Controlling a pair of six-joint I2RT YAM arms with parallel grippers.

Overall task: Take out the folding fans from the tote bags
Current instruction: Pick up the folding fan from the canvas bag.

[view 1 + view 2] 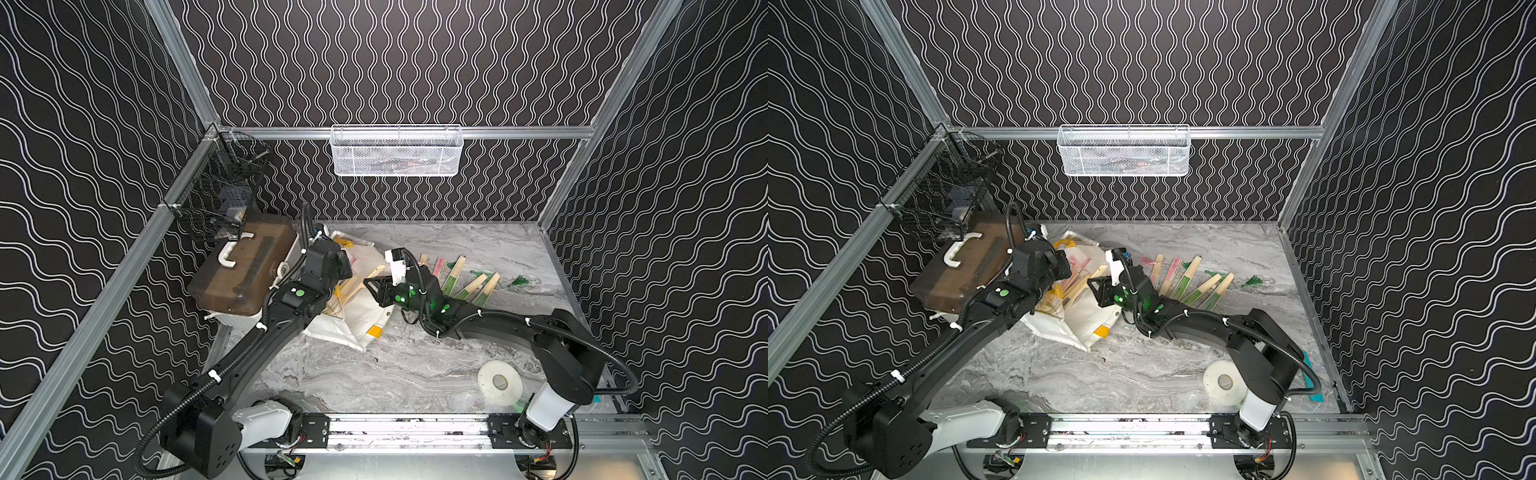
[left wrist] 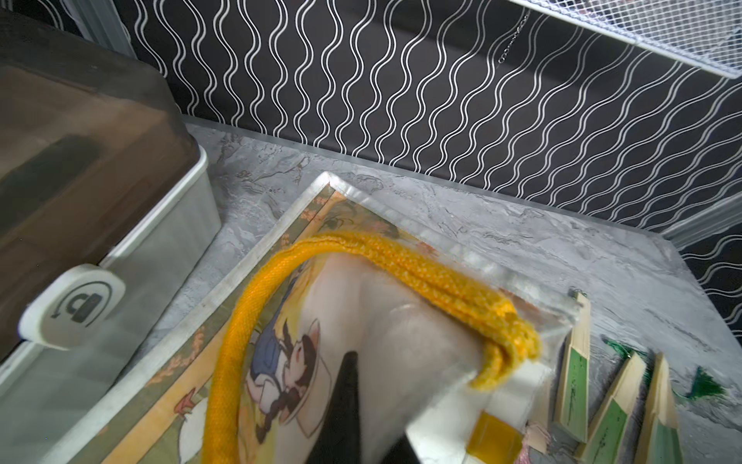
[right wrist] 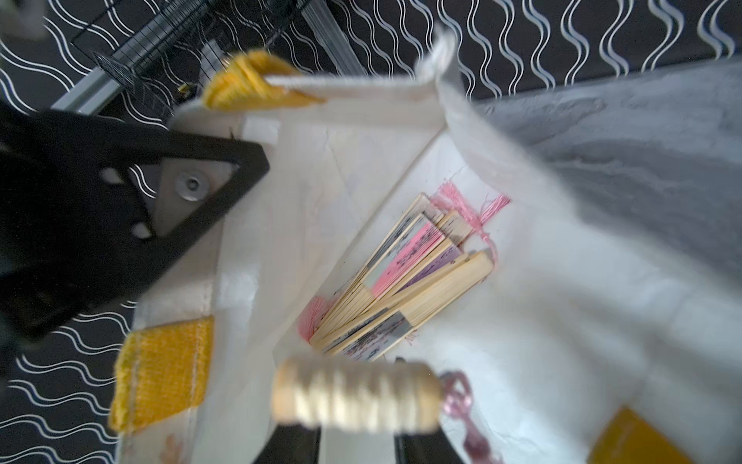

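The white tote bag (image 1: 365,320) (image 1: 1088,316) with yellow-orange handles (image 2: 401,257) lies slumped on the marble table, its mouth held open. My left gripper (image 2: 373,426) is shut on the bag's rim, with white fabric pinched between its black fingers (image 3: 120,201). Several folding fans (image 3: 401,281) with pink tassels lie inside the bag. My right gripper (image 3: 357,426) reaches into the mouth, shut on a bamboo folding fan (image 3: 357,395) seen end-on. Both top views show this fan (image 1: 375,272) at the bag's mouth. Several green and pink fans (image 1: 453,270) (image 1: 1187,274) lie fanned out on the table right of the bag.
A brown-lidded white box (image 1: 245,266) stands just left of the bag, under a black wire basket (image 1: 220,187). On the back rail hangs a white mesh basket (image 1: 395,151). A white tape roll (image 1: 498,382) and a teal strip (image 1: 1310,378) lie front right.
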